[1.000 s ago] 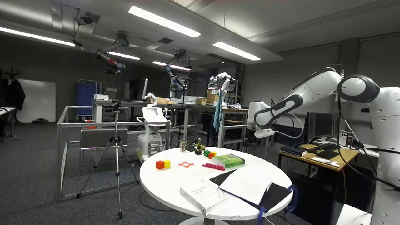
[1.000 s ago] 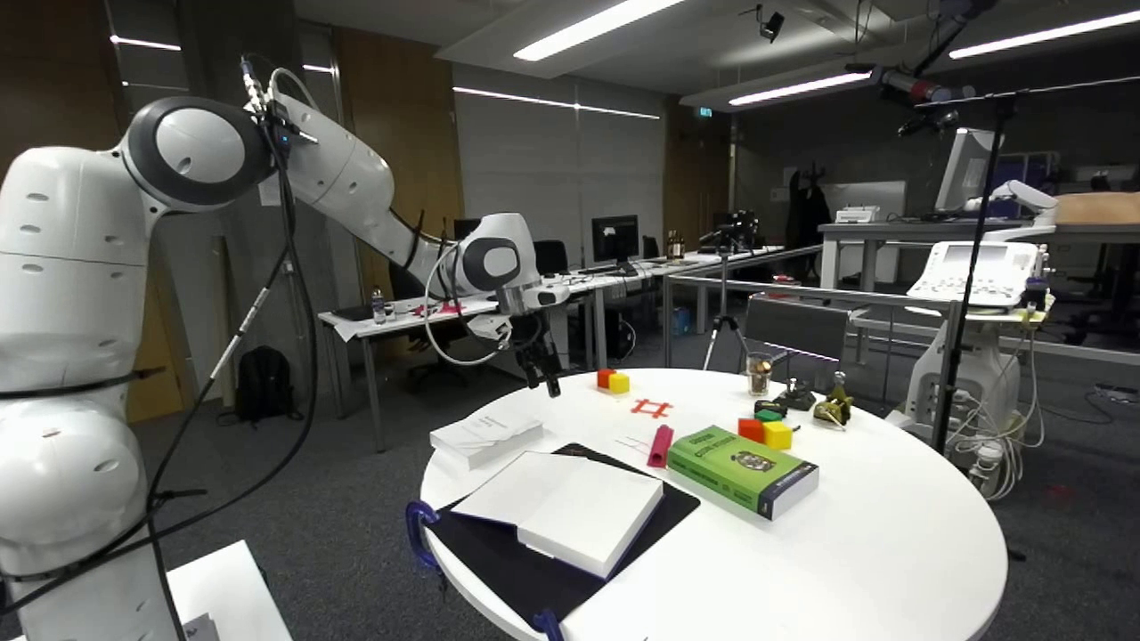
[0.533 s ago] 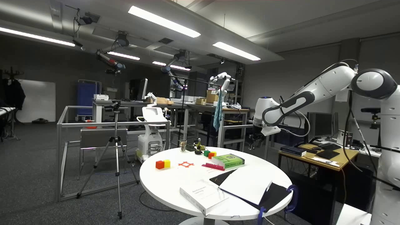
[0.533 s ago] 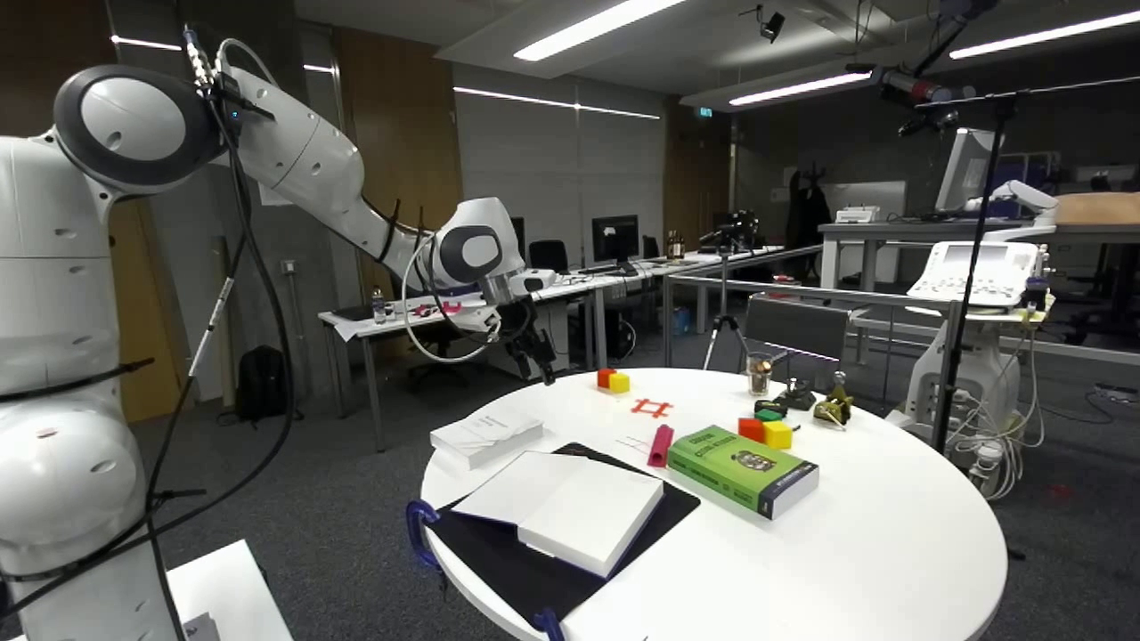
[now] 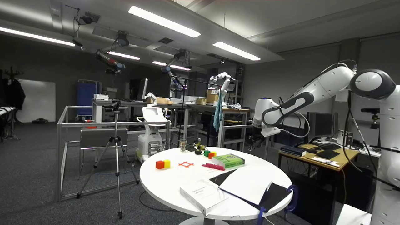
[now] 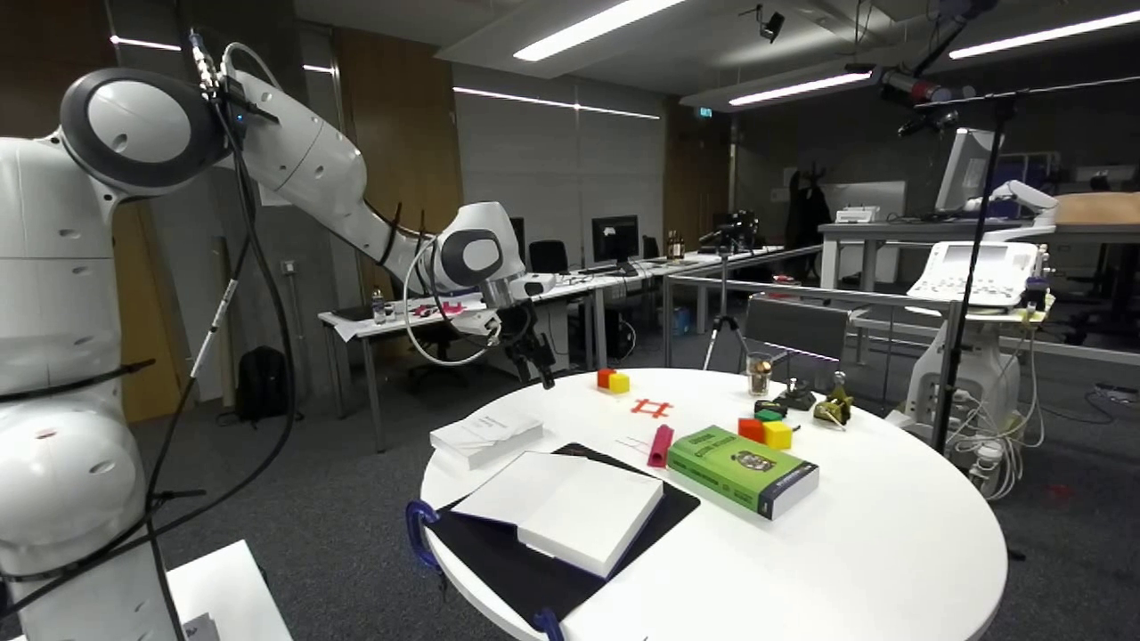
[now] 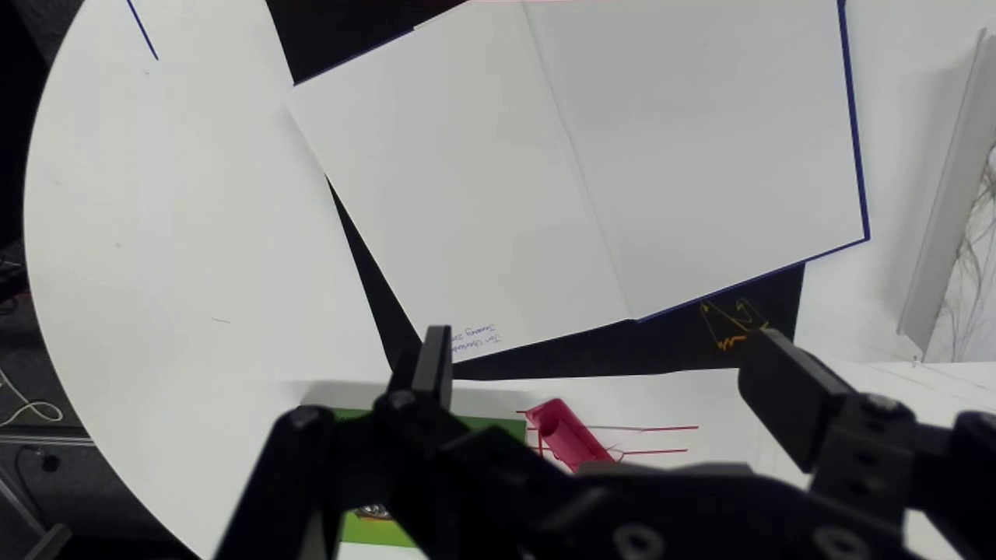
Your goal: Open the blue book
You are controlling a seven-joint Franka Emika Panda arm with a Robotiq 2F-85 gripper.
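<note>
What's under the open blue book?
A flat black mat pokes out from under the blue book, and the mat lies on the white table. The middle is covered by the book, so I can't see whether anything else is hiding there.

Grey carpet (image 5: 37,162), lit ceiling strips (image 5: 164,21), round white table (image 5: 168,181)
</note>
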